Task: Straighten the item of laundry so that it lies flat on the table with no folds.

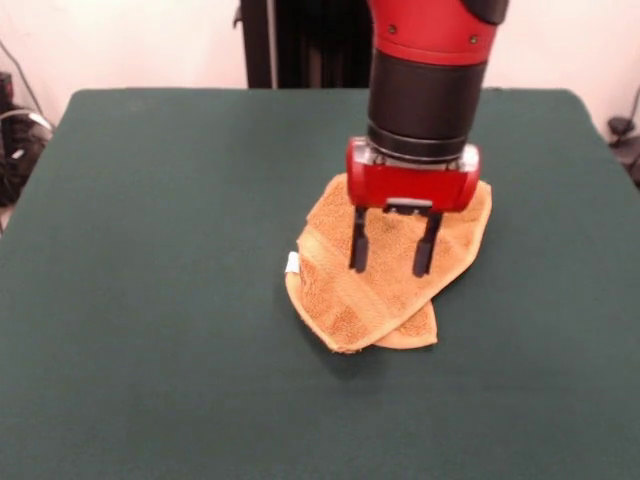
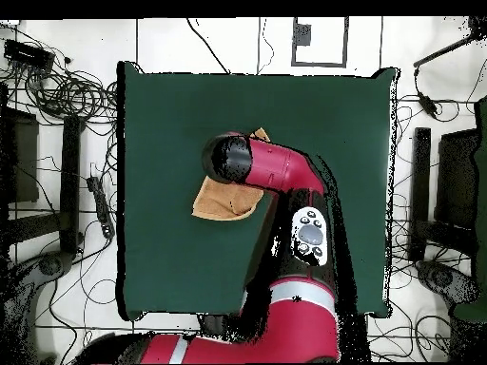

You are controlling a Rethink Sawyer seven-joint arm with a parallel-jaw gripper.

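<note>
The claw (image 1: 392, 247) hangs straight down from the red wrist block, its two black fingers (image 1: 358, 243) spread apart with a clear gap between them and nothing held in it. The tips sit over the middle of the towel (image 1: 350, 300); whether they touch the cloth or stop just above it cannot be told from the front view. The arm (image 2: 285, 176) comes down onto this spot from above, and in the overhead view its black and red wrist hides most of the towel, leaving only one tan end and a small corner showing.

The towel lies folded over on itself, not flat. In the front view it is a rough oblong, its long axis running slantwise: one end sits under and behind the wrist, toward the table's far right corner, the other points toward the near left. At that lower end two layers show, a rounded flap under the top layer and offset to the right. A flat woven band crosses the top layer near the left side, and a small white tag (image 1: 292, 263) sticks out at the left edge.

The towel rests near the middle of the table (image 1: 150, 300), a little toward the right edge in the front view, well away from every edge.
</note>
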